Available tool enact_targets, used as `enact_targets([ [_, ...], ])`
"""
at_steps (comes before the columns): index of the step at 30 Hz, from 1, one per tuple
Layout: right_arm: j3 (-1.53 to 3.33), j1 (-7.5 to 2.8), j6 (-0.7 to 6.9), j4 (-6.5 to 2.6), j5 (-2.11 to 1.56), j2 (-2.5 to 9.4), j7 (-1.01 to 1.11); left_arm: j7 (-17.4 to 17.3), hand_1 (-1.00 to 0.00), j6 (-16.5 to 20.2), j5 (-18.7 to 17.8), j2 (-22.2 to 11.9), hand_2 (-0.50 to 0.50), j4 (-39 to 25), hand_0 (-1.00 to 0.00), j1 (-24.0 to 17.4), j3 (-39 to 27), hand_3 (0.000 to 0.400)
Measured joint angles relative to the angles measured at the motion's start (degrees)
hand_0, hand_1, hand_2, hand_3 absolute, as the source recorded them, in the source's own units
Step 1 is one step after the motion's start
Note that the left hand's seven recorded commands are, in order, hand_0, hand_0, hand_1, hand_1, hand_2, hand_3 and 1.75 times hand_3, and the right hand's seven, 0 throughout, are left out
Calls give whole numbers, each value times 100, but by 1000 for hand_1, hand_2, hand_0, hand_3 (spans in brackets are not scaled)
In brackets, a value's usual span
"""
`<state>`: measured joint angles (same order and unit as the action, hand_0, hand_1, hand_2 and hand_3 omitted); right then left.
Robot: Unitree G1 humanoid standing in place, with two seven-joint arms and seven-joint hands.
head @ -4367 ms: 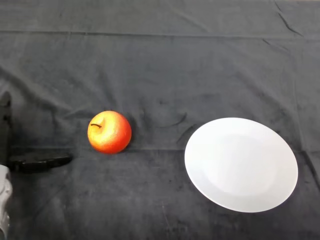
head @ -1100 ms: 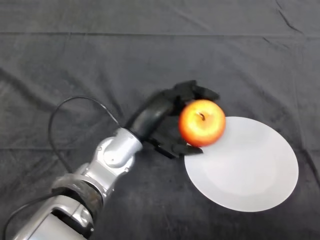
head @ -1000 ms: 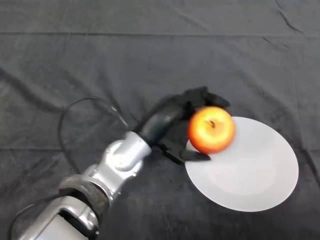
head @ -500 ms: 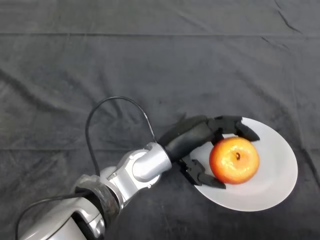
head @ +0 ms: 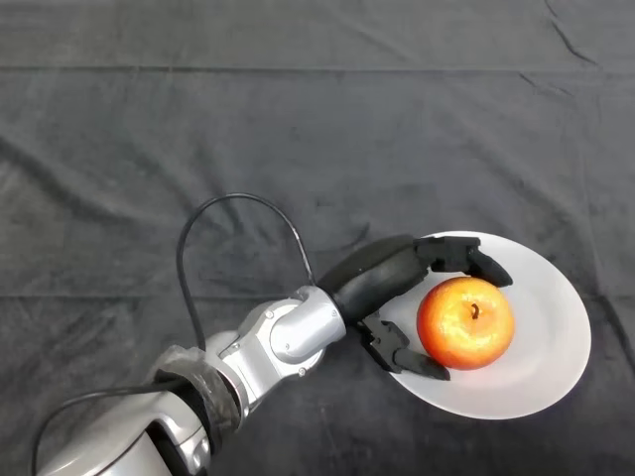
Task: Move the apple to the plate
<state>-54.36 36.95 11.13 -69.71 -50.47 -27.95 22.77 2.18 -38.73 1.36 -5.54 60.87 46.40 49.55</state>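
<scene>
A red-and-yellow apple [head: 464, 322] sits on the white plate [head: 549, 349], left of the plate's middle, stem up. My left hand [head: 389, 274] reaches over the plate's left rim and cups the apple. Its fingers [head: 466, 260] curl over the apple's far side and its thumb [head: 402, 354] hooks under the near side. The silver-grey arm comes in from the lower left.
The table is covered by a dark, wrinkled cloth [head: 298, 129]. The plate lies at the right, near the front edge.
The hand took the apple from the left of the table and carried it right over the plate's rim. It has settled onto the plate, the hand still round it.
</scene>
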Motion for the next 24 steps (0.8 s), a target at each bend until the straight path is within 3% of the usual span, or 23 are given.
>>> enact_targets([
  [5,0,0,0,0,0,0,0,53,0,89,-98,-11,-227,-1,-455,4,170,182],
  [6,0,0,0,0,0,0,0,53,0,97,-98,-12,-171,-1,-341,4,188,136],
  [7,0,0,0,0,0,0,0,55,0,103,-98,-11,-153,-1,-306,4,188,122],
  [8,0,0,0,0,0,0,0,58,0,114,-100,-12,-80,-1,-161,4,188,64],
  [11,0,0,0,0,0,0,0,119,0,121,-105,-12,0,-5,0,5,188,0],
  [24,0,0,0,0,0,0,0,163,0,128,-235,-123,0,-21,0,26,186,0],
])
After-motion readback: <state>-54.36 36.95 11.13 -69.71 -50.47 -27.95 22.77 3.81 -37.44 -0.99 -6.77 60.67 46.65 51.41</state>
